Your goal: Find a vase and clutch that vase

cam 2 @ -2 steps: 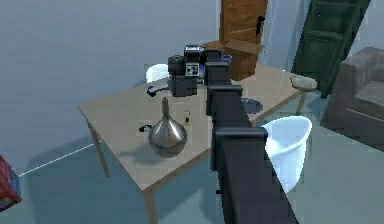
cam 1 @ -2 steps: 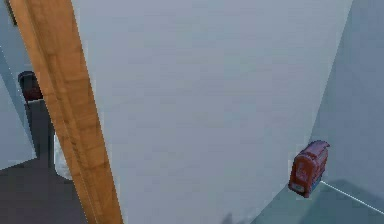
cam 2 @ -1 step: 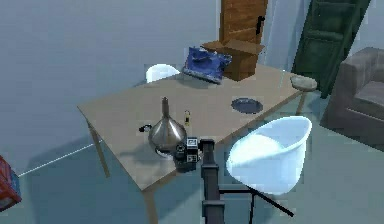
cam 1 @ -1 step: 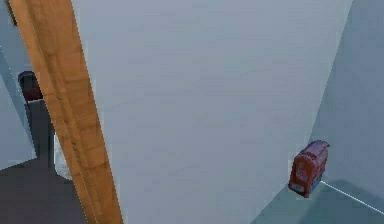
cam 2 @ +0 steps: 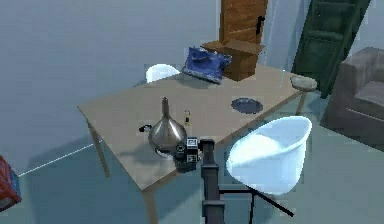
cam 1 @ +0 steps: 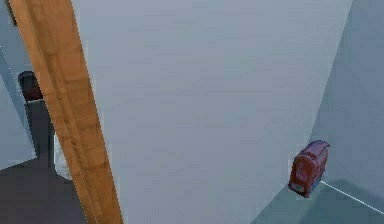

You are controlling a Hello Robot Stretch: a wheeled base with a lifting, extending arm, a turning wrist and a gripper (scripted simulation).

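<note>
A silver vase (cam 2: 164, 132) with a wide belly and a thin neck stands on the wooden table (cam 2: 120, 110), near its front edge in the arm side view. The dark arm bar (cam 2: 210, 190) rises from the bottom edge up to the table. My gripper (cam 2: 181, 152) sits at its far end, right against the vase's lower right side. The vase rests on the tabletop, so I cannot tell whether the gripper holds anything or touches it.
On the table lie a blue laptop (cam 2: 205, 64), a dark plate (cam 2: 245, 103) and a small bottle (cam 2: 303, 80). White chairs (cam 2: 270, 155) stand at both long sides. A brown sofa (cam 2: 360, 95) is at the right. A red box (cam 1: 310, 167) sits on the floor by the wall. A wooden door edge (cam 1: 65, 100) is close ahead.
</note>
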